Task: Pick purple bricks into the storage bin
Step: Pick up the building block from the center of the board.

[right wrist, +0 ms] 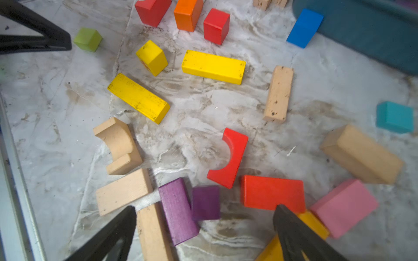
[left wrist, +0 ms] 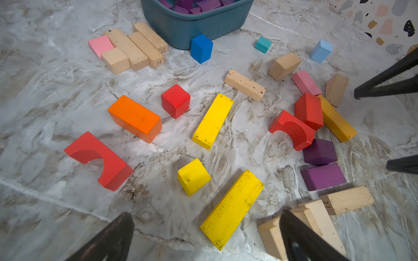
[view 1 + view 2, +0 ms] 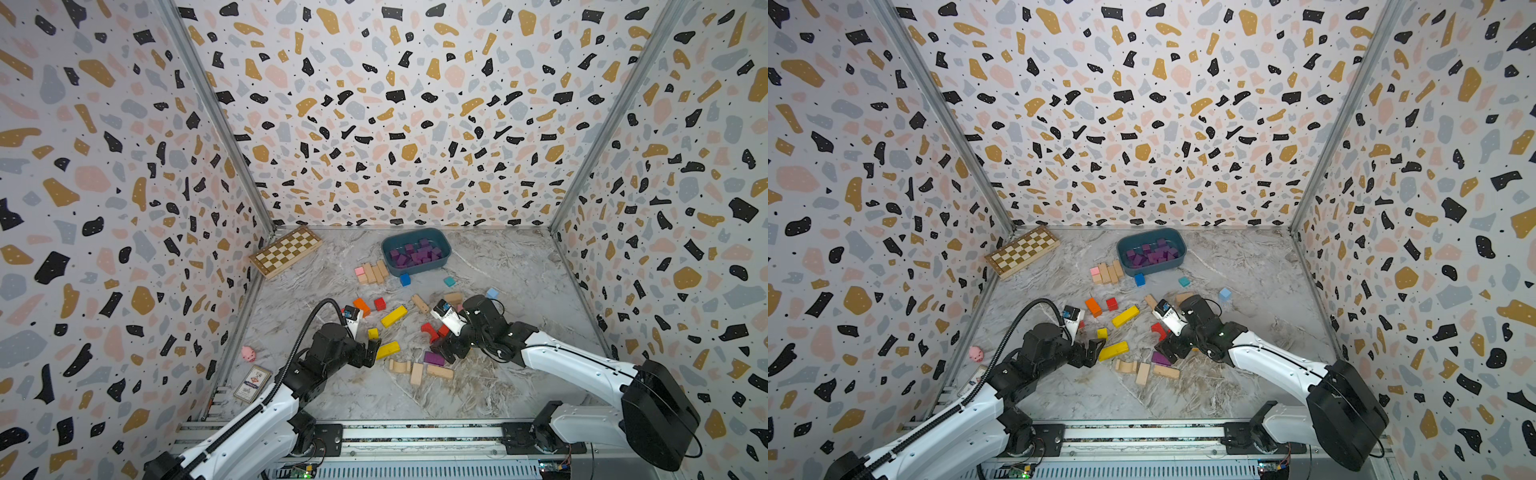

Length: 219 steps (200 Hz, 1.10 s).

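Right pincer (image 1: 205,209) wide over purple bricks (image 1: 175,210)

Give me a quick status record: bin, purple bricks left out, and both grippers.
storage bin: far side of table, holds many purple bricks
loose purple bricks: two, a purple bar and a purple cube, side by side
crowding: red block by the purple cube, plain wood block against the purple bar
right gripper: open, straddling the pair, nothing held
left gripper: open, empty, above a yellow bar
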Tool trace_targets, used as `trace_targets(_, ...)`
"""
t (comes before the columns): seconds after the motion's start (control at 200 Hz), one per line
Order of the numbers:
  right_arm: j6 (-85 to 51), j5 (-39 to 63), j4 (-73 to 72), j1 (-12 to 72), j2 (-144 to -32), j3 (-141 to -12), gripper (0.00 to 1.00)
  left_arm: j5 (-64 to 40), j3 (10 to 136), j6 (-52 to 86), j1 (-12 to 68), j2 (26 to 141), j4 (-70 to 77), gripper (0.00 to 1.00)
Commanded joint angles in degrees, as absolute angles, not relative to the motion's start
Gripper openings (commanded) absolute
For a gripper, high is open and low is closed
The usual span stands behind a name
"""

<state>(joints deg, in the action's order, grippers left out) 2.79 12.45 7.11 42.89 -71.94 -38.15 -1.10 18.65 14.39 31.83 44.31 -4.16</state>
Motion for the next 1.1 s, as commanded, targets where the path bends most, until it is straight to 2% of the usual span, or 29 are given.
trace_targets(0.0,-2.9,10.2,6.3,44.7,-71.9,-35.6,0.91,-1.5,18.8,14.4,31.7,44.6,-1.9,0.99)
trace_targets(0.03,-3.4,10.3,6.4,45.1,-72.3,-35.6,0.86,-1.4,18.8,14.4,31.7,44.6,-2.0,0.99)
trace_targets(0.255,-5.3,8.9,6.6,46.4,-74.3,-36.6,0.82,-1.1,18.7,14.4,31.7,44.7,-1.9,0.99)
trace_targets(0.426,-5.9,9.0,8.0,46.4,-78.4,-38.6,0.71,-1.2,18.8,14.4,31.7,44.8,-1.9,0.99)
trace_targets(0.706,-5.7,6.9,8.3,46.4,-81.9,-40.2,0.63,-1.1,18.7,14.4,31.7,44.5,-2.0,0.99)
trace_targets(1.091,-5.2,7.1,8.5,45.1,-85.5,-42.6,0.57,-1.1,18.7,14.4,31.6,44.6,-2.1,0.99)
